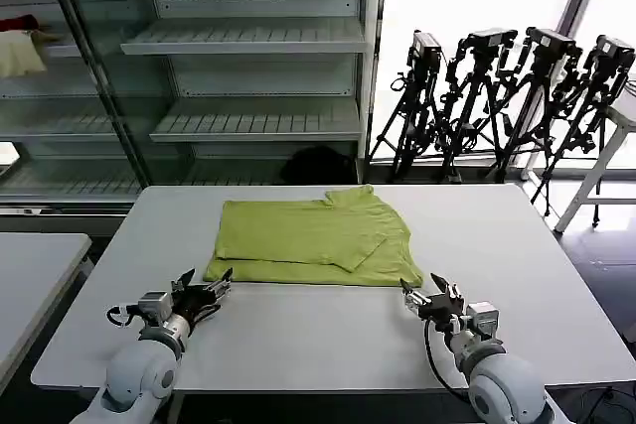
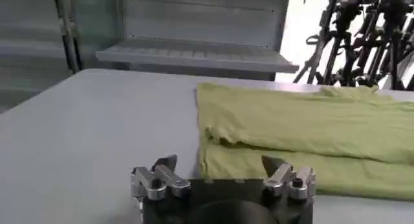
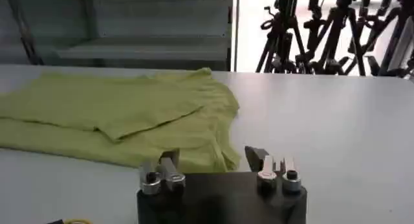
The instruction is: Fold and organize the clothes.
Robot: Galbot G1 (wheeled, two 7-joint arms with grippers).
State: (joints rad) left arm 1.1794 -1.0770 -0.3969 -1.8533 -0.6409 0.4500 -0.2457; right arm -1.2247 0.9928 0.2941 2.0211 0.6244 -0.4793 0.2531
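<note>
Left arm (image 1: 139, 369): rounded white-grey shell, ball-like joint housing, narrowing to a silver metal wrist. Black cable loops beside the wrist.
Left gripper (image 2: 220, 170): black body; two silver finger mounts, each with dark round screws; dark pointed fingertips (image 2: 167, 162).
Right arm (image 1: 502, 384): same white-grey shell; black cable along it.
Right gripper (image 3: 212, 159): black block, silver mounts, dark tips.
</note>
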